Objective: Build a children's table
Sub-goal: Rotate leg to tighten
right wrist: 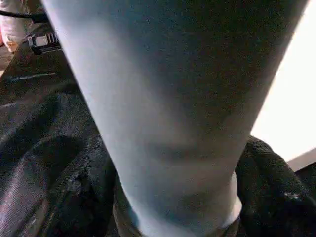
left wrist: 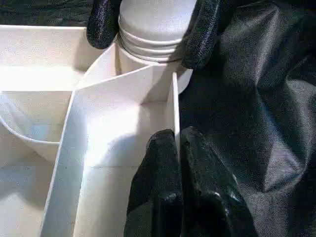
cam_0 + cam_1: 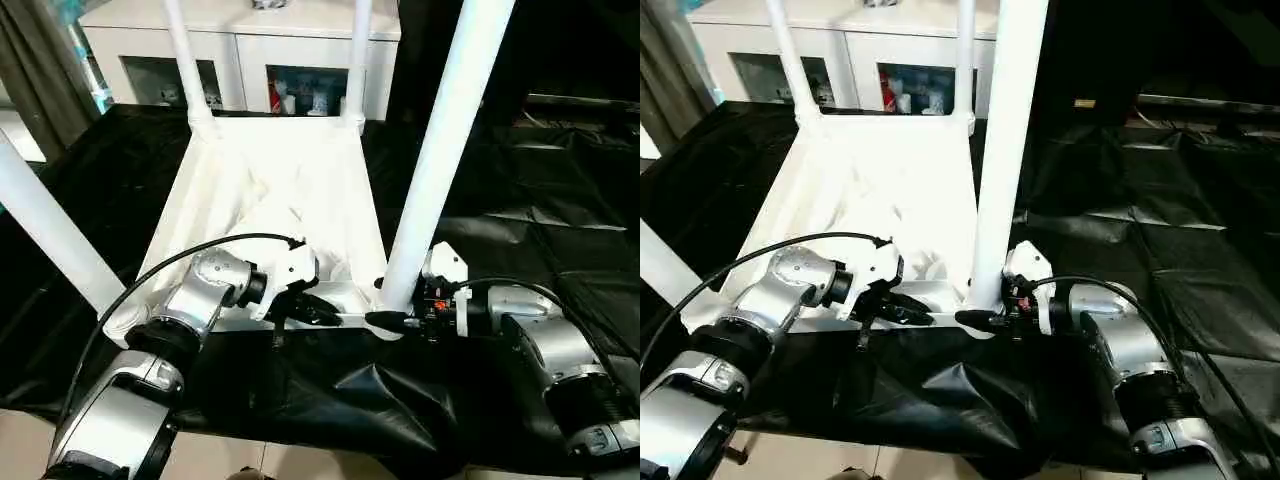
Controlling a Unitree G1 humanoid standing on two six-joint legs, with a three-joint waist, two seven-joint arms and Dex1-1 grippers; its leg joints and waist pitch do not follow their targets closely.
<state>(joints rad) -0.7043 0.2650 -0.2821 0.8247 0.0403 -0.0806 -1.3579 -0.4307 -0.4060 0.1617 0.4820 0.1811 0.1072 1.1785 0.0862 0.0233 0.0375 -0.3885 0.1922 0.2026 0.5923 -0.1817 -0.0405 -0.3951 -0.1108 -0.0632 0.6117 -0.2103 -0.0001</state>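
One upturned all-white plastic children's table on black sheeting, four white tapered tube legs upright, left gripper fingers pressed together at its near rim, right gripper fingers spread round the near right leg base

Our silver left arm's black two-fingered left gripper is pinched closed; our right gripper straddles the white tube leg, fingers apart.
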